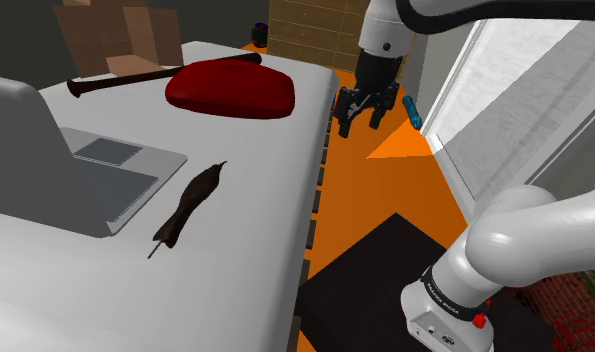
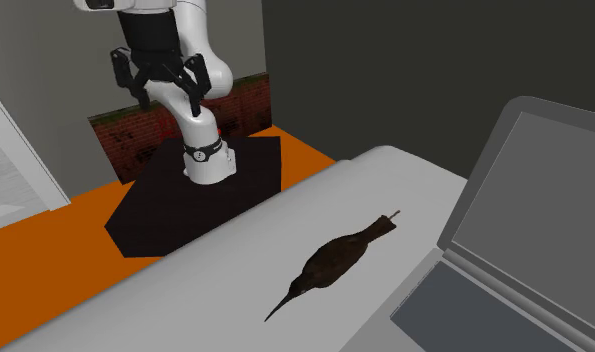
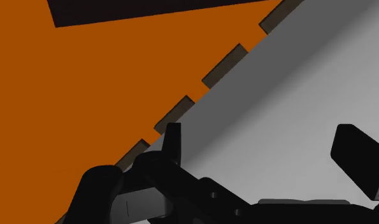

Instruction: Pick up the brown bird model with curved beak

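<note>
The shoulder view looks down from beside the white robot arm [image 1: 530, 235] on its black box stand [image 1: 370, 275], over the long grey table [image 1: 235, 260]. The second exterior view sits low and near, across that table, and faces back at the arm. Both see the dark brown bird model with a thin curved beak [image 1: 190, 205], the grey open laptop [image 1: 45, 150] and the orange floor [image 1: 355, 190]. The wrist view looks down from close at the table's edge.

No readable text, number, brand or sign.
Dark collar [image 1: 438, 293] at foot of arm [image 1: 510, 235], shoulder view: faint pale lettering, too small to read.
Same collar [image 2: 202, 153], second exterior view: pale specks, illegible.
</note>
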{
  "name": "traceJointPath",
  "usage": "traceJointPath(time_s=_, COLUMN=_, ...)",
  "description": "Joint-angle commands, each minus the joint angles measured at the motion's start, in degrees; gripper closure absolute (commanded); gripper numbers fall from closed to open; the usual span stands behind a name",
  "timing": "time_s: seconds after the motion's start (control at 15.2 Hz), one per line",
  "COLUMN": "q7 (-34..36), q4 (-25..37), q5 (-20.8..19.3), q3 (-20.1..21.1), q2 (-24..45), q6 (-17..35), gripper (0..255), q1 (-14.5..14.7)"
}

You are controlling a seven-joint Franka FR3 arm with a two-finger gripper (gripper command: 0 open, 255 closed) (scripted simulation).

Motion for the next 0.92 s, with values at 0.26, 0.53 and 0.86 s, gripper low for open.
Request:
traceJointPath(time_s=0.26, q7=13.79, q4=1.13, q5=4.05, q3=8.70, q2=6.60, q6=6.77, gripper=0, q1=0.23)
traceJointPath(time_s=0.53, q7=22.96, q4=3.65, q5=4.89, q3=14.47, q2=12.80, q6=11.31, gripper=0, q1=-0.52)
traceJointPath(time_s=0.86, q7=35.34, q4=8.87, q5=2.78, q3=21.62, q2=22.63, q6=16.49, gripper=0, q1=-2.38)
